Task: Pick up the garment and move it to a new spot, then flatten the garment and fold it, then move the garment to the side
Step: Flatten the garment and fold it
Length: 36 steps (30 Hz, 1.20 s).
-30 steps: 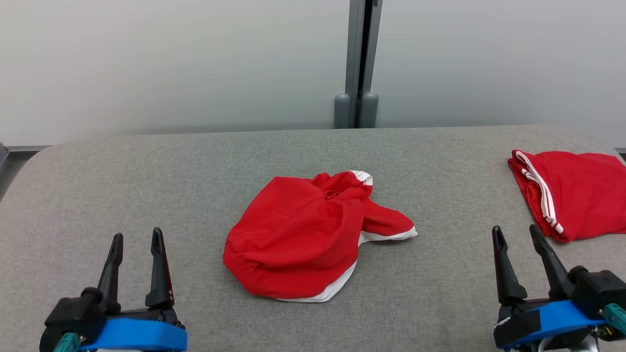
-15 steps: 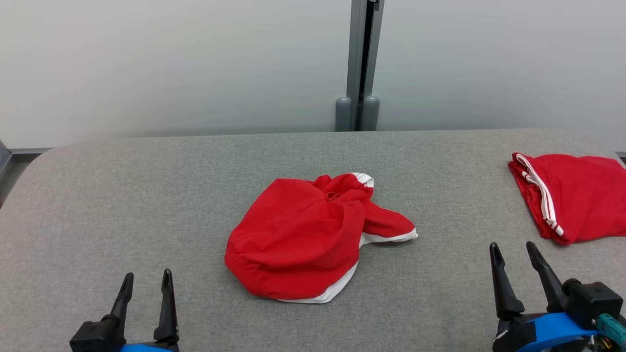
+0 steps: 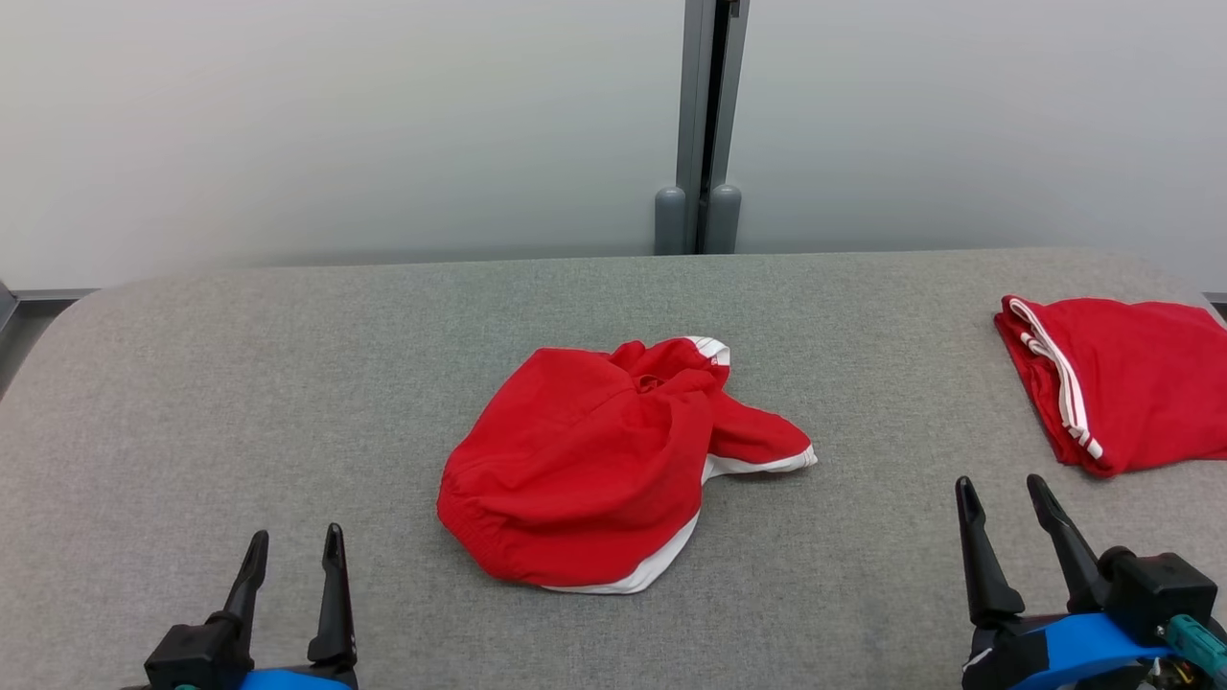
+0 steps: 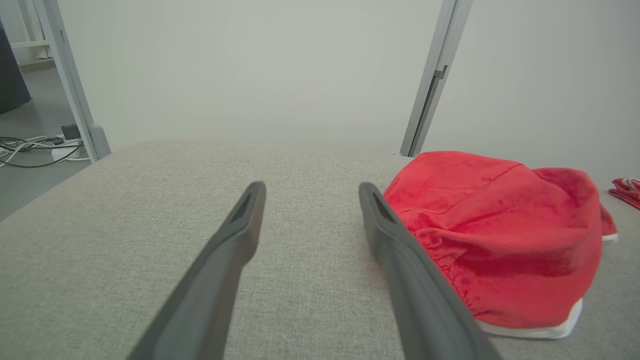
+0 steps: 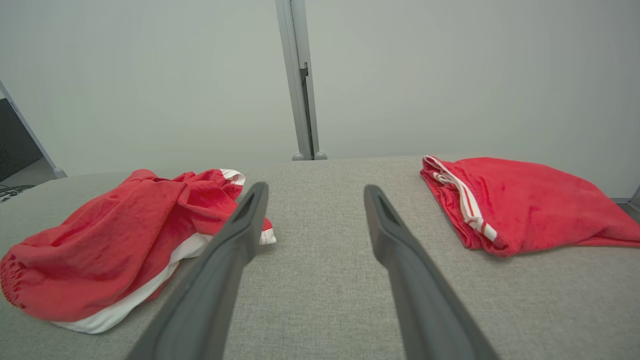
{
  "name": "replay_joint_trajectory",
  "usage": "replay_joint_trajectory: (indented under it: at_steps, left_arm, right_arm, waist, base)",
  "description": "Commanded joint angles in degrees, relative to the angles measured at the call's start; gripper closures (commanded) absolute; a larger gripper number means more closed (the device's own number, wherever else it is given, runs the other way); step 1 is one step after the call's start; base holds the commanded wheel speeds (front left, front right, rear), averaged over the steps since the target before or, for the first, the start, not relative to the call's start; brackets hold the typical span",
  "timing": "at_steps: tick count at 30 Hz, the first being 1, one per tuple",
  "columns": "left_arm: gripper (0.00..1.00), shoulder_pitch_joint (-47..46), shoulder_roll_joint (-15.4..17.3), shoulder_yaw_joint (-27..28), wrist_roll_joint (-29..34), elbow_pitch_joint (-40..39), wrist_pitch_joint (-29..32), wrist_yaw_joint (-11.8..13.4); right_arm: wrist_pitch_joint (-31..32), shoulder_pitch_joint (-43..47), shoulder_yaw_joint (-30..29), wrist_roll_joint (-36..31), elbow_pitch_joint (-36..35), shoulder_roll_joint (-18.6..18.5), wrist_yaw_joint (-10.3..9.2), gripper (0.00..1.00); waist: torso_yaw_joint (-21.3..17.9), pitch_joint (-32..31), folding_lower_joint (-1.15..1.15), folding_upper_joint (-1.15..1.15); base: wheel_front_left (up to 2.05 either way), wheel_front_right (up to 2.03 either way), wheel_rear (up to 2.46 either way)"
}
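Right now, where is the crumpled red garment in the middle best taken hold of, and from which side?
Probably the white-hemmed flap, lying thin and free on the right of the crumpled garment. The open right gripper could come from that side and pinch it; the rest is a rounded heap.

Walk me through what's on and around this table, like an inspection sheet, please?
Surface: grey fabric-covered table, bare apart from two garments.
Job's things: crumpled red garment with white trim, heaped mid-table, untouched.
Clutter: second red garment, white-striped, folded, at the right edge.
Grippers: left gripper and right gripper both open, holding nothing, near the front edge, apart from the cloth.
Cables: loose cables on the floor beyond the table's left end.
Surroundings: pale wall with a grey post behind the table.
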Motion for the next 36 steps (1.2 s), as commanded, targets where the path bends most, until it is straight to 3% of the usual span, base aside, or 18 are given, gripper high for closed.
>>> replay_joint_trajectory:
  at_steps: [1,10,17,28,36]
  left_arm:
    - [0.0,-0.9,-0.2,0.1,0.5,0.2,-0.2,-0.4]
    - [0.0,-3.1,-1.5,-2.2,-2.2,4.0,1.2,-1.8]
    - [0.0,-7.0,-2.0,-5.3,-6.0,9.2,5.5,-2.6]
    - [0.0,-9.2,-1.5,-5.7,-9.7,12.9,7.5,-2.9]
    - [0.0,-9.8,-1.7,-4.8,-10.9,14.8,9.6,-0.3]
  right_arm:
    - [-0.3,-0.2,0.1,0.0,0.0,-0.1,0.01,0.0]
    - [-0.2,-1.2,1.6,0.7,0.0,-0.1,0.01,0.0]
    - [-0.5,-2.5,3.2,1.0,0.0,-0.1,0.01,0.0]
    - [-1.7,-3.8,4.6,2.1,1.2,-0.1,0.01,0.0]
    - [-2.1,-4.4,4.4,1.6,1.7,-0.1,0.01,0.0]
  waist:
    - [0.0,0.1,0.0,0.0]
    - [-1.0,1.6,0.0,0.0]
    - [-3.8,3.3,0.0,0.0]
    - [-8.4,5.8,0.0,0.0]
    - [-9.4,6.4,0.0,0.0]
  base:
    - [0.0,0.0,0.0]
    - [0.0,0.0,0.0]
    - [0.0,0.0,0.0]
    - [0.0,0.0,0.0]
    - [0.0,0.0,0.0]
